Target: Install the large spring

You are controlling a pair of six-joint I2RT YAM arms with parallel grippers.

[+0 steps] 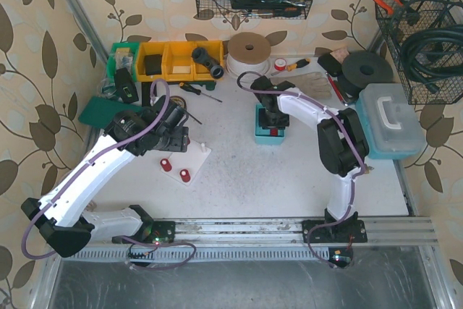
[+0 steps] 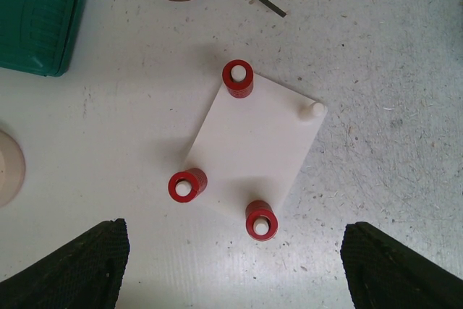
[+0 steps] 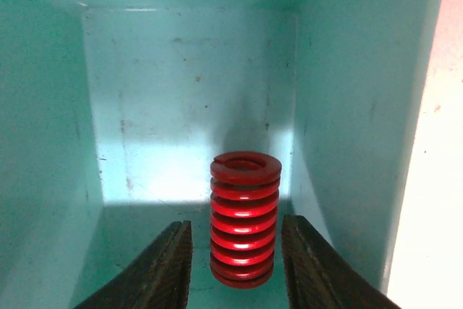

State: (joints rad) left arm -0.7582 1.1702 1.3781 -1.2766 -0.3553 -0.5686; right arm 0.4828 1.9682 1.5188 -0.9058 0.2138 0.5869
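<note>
Right end effector (image 3: pixel 236 251) astride large spring (image 3: pixel 245 208) in bin (image 3: pixel 181 106) for pickup; clamped or not, cannot tell. Left end effector (image 2: pixel 235 276) agape over plate (image 2: pixel 253 142), bare peg (image 2: pixel 312 111) at 2 o'clock.

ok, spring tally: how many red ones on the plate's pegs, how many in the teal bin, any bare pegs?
Red springs on the plate: 3
Loose spring in the teal bin: 1
Bare pegs: 1
Total: 4 springs, 1 bare peg

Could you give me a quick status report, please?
Left gripper open above white plate, one peg bare. Right gripper slightly open astride red spring, on its side in teal bin. Nothing blocking the peg.
</note>
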